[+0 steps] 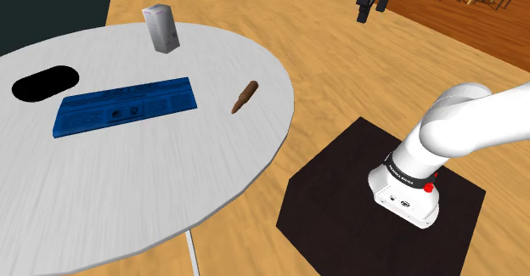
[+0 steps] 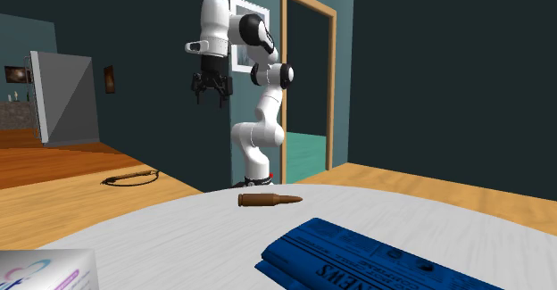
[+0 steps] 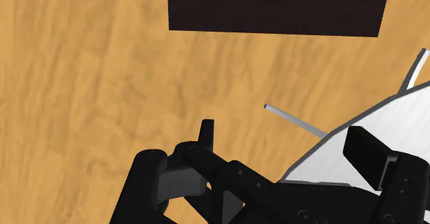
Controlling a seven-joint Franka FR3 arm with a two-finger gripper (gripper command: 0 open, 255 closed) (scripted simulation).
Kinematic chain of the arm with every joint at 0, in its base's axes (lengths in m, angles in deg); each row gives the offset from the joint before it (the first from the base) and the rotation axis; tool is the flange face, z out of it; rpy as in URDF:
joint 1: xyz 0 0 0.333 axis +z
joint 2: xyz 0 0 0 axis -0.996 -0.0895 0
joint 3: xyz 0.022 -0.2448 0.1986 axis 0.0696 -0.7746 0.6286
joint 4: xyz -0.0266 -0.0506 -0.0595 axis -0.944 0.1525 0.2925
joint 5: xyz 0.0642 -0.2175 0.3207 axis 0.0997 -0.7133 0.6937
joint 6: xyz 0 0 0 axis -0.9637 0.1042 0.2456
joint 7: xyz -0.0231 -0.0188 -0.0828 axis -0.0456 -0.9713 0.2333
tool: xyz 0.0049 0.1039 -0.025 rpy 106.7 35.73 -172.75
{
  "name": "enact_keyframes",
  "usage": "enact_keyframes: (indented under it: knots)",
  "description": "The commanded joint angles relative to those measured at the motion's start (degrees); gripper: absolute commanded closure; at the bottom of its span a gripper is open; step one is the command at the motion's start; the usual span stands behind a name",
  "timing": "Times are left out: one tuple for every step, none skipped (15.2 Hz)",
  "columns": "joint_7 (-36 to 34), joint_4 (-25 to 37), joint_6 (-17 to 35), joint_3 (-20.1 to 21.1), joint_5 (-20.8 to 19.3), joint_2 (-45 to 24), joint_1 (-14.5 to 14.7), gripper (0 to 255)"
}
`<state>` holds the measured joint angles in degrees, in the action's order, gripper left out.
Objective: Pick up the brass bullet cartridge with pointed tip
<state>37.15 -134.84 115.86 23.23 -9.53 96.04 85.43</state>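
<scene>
Gripper (image 2: pixel 211 90) hangs high over the floor off the table (image 1: pixel 170 198), fingers apart with nothing between them. The brass cartridge (image 1: pixel 245 97) lies flat close to the table edge facing the stand (image 1: pixel 382 189), apart from the blue newspaper (image 1: pixel 126 106). Main risk: it's slim and round, so a finger clipping it on the way down likely rolls it off that edge, and closing along its length rather than across probably squirts it out.

One round white tabletop (image 1: pixel 127 198) carries four items: one brown pointed cartridge (image 1: pixel 245 97) at centre frame, one blue folded newspaper (image 1: pixel 126 106), one white carton (image 1: pixel 160 28) at upper left, one black oval shape (image 1: pixel 44 82).
</scene>
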Motion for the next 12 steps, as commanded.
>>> enact_keyframes:
  knots:
    - [0.0,0.0,0.0,0.0,0.0,0.0,0.0,0]
    - [-3.0,-1.1,0.6,1.4,1.1,0.3,-0.2,0]
    - [-5.9,-2.0,1.2,2.9,2.3,0.5,-0.5,0]
    - [-8.9,-2.9,1.9,4.4,3.5,0.6,-0.7,0]
    - [-11.8,-3.6,2.6,5.8,4.6,0.5,-0.9,0]
    - [-14.8,-4.3,3.4,7.4,5.8,0.3,-1.2,0]
    - [-17.7,-4.8,4.2,8.9,7.0,0.0,-1.4,0]
    - [-20.6,-5.2,5.1,10.4,8.2,-0.4,-1.6,0]
    - [-23.5,-5.6,6.0,11.9,9.3,-0.9,-1.9,0]
    - [-26.5,-5.8,6.9,13.5,10.4,-1.6,-2.2,0]
    - [-29.4,-6.0,7.9,15.1,11.4,-2.4,-2.5,0]
    - [-32.3,-6.0,9.0,16.6,12.4,-3.3,-2.8,0]
